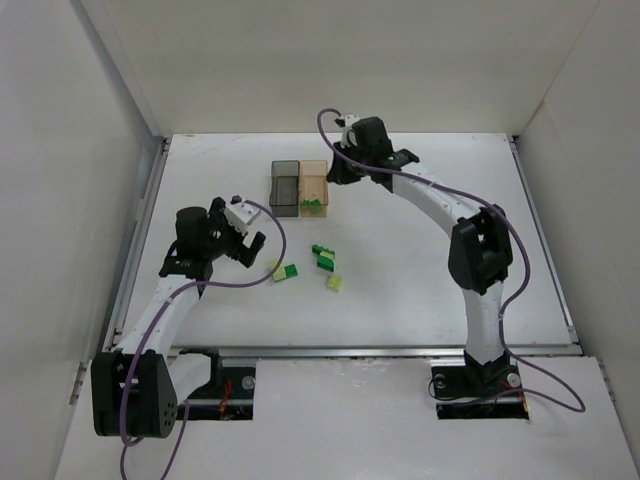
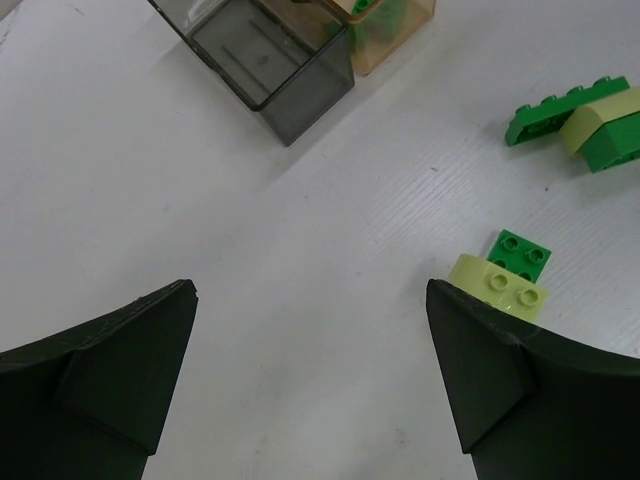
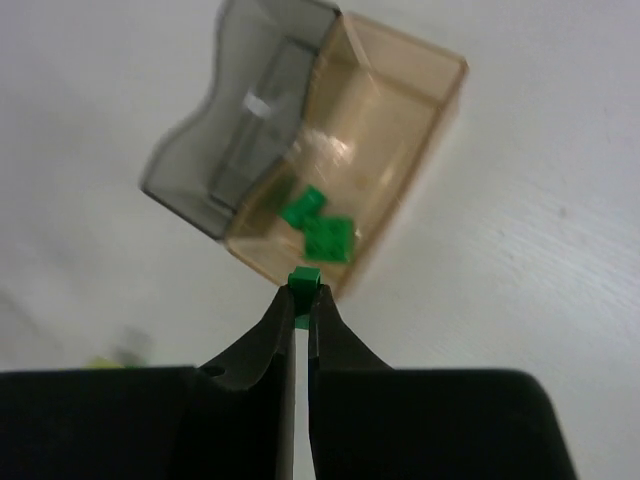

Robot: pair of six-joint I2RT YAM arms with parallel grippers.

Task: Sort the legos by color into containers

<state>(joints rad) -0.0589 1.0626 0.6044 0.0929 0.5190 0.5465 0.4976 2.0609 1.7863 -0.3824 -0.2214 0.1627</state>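
1. The right gripper (image 3: 303, 297) is pinched shut on one small green brick (image 3: 303, 279), which pokes out at its tips. The brick hangs in the air right at the near end wall of the amber bin (image 3: 420, 110).
2. Two more green bricks (image 3: 322, 228) lie inside the amber bin. The grey bin (image 3: 235, 120), pressed against the amber bin's side, shows no bricks in it.
3. The step in hand looks like delivering this brick to the amber bin. The next move calls for carrying the tips a little further in over the opening, clear of the rim, then parting the jaws so the brick drops.
4. The left gripper (image 2: 310, 295) stands wide open and holds nothing. It hangs well above the table (image 1: 450, 290), out beyond the grey bin from the amber bin. A pale brick (image 2: 500, 285) lies just beside one of its fingers.
5. Other loose bricks (image 1: 325, 258) lie on the table near the amber bin, on the side toward the arm bases, not yet sorted.
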